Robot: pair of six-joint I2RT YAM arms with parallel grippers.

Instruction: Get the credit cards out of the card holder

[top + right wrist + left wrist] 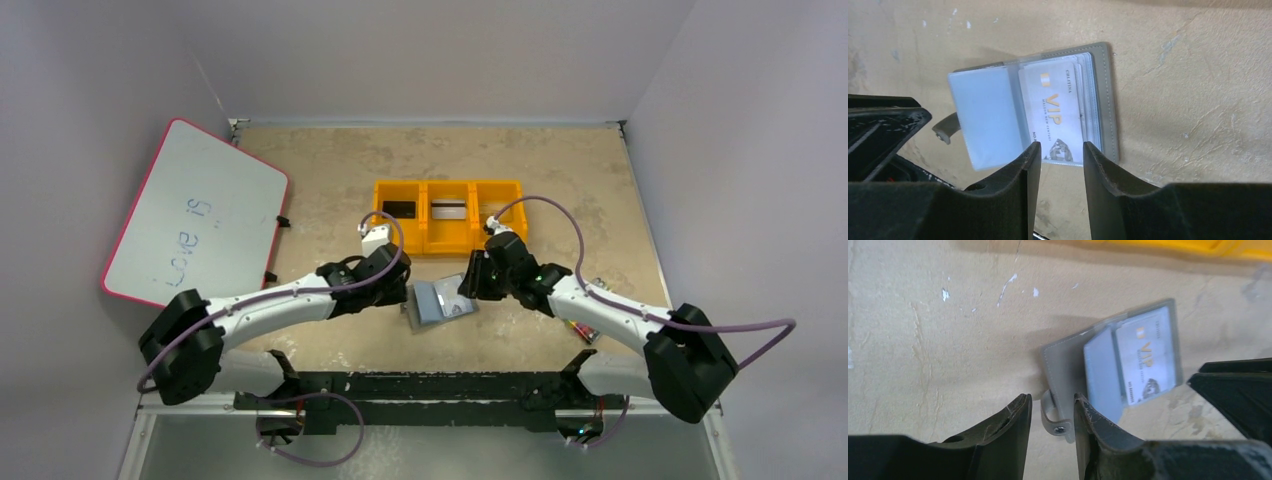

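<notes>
Grey holder (440, 300) lies open mid-frame on the desk (330, 170). Left wrist: left hand (1053, 402) open above the snap tab (1055, 416). Right wrist: right hand (1061, 150) open at the pocketed card's (1055, 110) lower edge; next, pinch and pull.

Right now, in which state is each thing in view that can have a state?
Holder: open, flat on the table, tab unsnapped.
Beige card: inside the holder, not yet out.
Black card: out, in the bin's left part.
Silver card: out, in the bin's middle part.
Left gripper: open, the tab below its jaws.
Right gripper: open, at the beige card's end.
Whiteboard: written on.
</notes>
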